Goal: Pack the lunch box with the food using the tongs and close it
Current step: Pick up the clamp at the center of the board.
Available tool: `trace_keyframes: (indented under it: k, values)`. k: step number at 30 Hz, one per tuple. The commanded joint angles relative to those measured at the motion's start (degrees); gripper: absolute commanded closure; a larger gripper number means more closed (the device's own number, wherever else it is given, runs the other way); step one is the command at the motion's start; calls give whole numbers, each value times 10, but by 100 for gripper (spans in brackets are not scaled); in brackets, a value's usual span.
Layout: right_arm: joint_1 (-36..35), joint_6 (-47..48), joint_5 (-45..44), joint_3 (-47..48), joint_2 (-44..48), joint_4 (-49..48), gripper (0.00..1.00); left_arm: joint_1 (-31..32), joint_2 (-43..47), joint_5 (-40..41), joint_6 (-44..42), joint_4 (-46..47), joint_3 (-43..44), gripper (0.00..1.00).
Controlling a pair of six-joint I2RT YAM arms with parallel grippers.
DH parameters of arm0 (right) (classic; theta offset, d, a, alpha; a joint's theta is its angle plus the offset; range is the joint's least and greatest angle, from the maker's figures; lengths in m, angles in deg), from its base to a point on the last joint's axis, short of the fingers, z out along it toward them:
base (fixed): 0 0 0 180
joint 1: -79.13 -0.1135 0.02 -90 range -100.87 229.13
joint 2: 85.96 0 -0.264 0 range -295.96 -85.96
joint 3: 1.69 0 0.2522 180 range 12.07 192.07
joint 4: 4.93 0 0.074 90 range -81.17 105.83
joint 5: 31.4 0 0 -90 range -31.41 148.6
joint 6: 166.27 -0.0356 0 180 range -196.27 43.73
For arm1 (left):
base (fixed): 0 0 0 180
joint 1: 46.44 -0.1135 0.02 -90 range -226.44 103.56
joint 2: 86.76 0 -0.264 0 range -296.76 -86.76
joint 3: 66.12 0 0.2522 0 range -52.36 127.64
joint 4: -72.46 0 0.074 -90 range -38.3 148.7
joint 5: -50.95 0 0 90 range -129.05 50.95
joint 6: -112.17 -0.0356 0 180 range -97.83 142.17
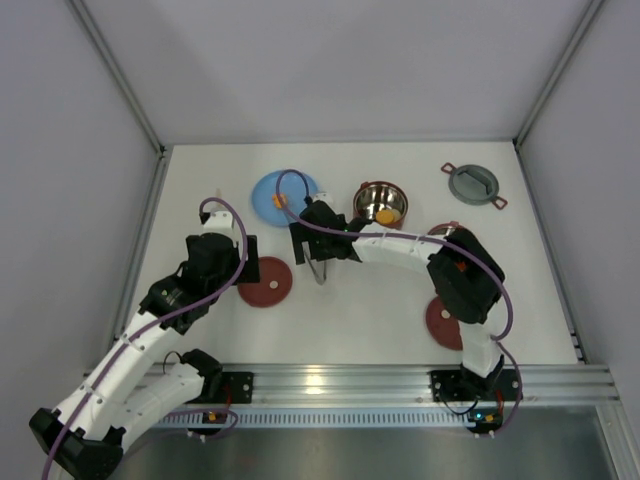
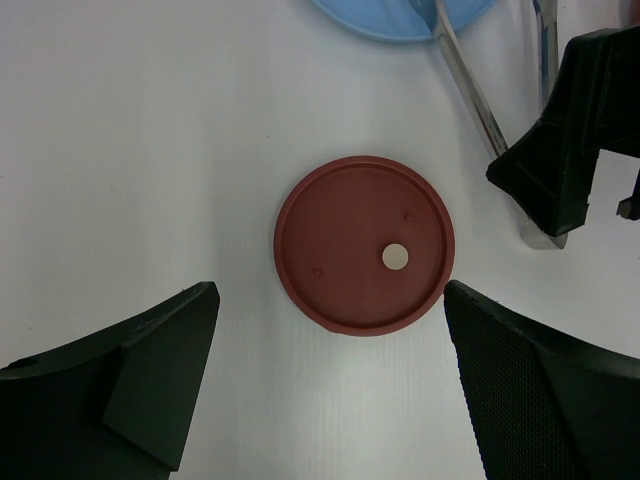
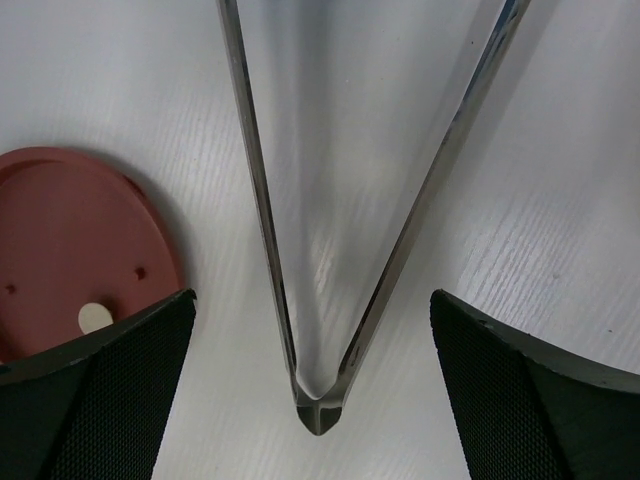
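Observation:
The silver tongs (image 3: 262,215) lie flat on the table, their V joint toward the camera between my right gripper's (image 3: 315,385) fingers (image 3: 100,390). Those jaws stand wide apart and touch neither arm. From above, the right gripper (image 1: 315,248) hovers over the tongs (image 1: 318,272). One lunch box bowl (image 1: 381,203) holds orange food (image 1: 385,213). An orange piece (image 1: 278,202) sits on the blue plate (image 1: 290,185). My left gripper (image 2: 330,385) is open just short of a dark-red lid (image 2: 345,225) bearing a cream-white spot (image 2: 396,257).
The grey two-eared cover (image 1: 472,184) lies at the back right. A second dark-red lid (image 1: 444,322) rests near the right arm's base, partly under the arm. Grey walls enclose the table on three sides. In the left wrist view the right gripper's black finger (image 2: 570,140) stands close by.

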State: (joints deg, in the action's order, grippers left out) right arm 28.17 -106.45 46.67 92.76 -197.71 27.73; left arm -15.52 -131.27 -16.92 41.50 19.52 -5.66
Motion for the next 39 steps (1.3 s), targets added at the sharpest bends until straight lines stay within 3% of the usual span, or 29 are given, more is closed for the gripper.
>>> trace_keyframes:
  k: [1,27,39]
  values:
    - [-8,-11,-9,30,-16,-23,2,3,1,5,-4,8,3,1]
    - [20,-27,7,48,-77,-33,6,3,0,6,-5,8,3,1]
    - [21,-40,2,23,-79,-42,35,3,-3,6,-4,8,3,1]
